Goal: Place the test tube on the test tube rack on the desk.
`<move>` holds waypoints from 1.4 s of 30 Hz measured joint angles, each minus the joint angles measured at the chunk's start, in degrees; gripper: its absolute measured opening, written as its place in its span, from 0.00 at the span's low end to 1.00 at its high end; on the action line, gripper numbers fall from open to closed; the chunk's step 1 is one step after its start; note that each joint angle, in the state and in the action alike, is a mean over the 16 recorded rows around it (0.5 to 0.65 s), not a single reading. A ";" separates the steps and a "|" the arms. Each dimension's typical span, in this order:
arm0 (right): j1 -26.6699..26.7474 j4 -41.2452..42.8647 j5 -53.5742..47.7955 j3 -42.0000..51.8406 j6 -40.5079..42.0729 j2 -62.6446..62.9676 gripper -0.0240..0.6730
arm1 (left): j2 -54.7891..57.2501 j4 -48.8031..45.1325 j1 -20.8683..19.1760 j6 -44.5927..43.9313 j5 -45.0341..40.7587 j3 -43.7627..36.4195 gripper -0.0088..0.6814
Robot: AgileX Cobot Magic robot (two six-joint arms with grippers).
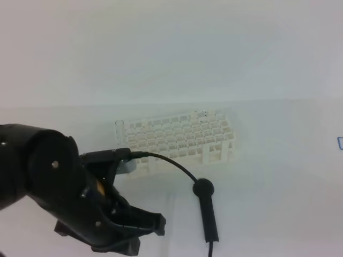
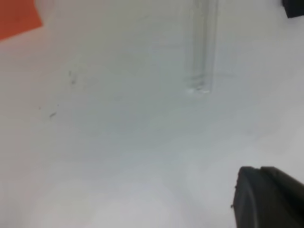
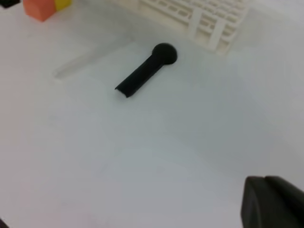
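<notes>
The bulky matte-black left robot arm has rounded housings, small silver screws, an orange patch, and a thin black cable at two o'clock.

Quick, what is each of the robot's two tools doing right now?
Left tool: open, holding nothing.
Right tool: only a black corner of it shows, so its state cannot be told.

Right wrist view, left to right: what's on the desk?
orange cube → test tube, lying flat → black round-headed stick → test tube rack. Yellow cube skipped because it is straight up the picture from the tube's left end.
</notes>
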State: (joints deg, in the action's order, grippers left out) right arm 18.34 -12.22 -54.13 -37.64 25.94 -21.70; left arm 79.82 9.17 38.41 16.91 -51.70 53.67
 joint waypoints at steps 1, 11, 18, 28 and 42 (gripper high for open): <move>0.92 0.51 -0.01 -0.35 -0.48 -1.06 0.03 | 0.81 -0.79 0.51 0.57 0.07 0.12 0.01; 4.86 1.28 3.00 -1.03 -1.71 -5.95 0.06 | 10.96 -7.92 5.13 5.66 0.96 4.23 0.03; 4.93 1.72 4.97 -1.03 -1.79 -6.11 0.12 | 17.25 -11.14 5.81 8.00 -0.07 10.05 0.18; 4.93 2.61 6.12 -1.03 -1.59 -6.11 0.16 | 24.83 -10.91 5.68 10.27 -0.13 16.31 0.52; 4.93 2.85 7.50 -1.03 -1.21 -6.11 0.16 | 31.56 -9.57 5.63 12.04 0.37 17.94 0.60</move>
State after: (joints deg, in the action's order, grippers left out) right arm 23.27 -9.38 -46.62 -38.67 24.73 -27.81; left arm 111.38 -0.40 44.04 28.95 -51.33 71.61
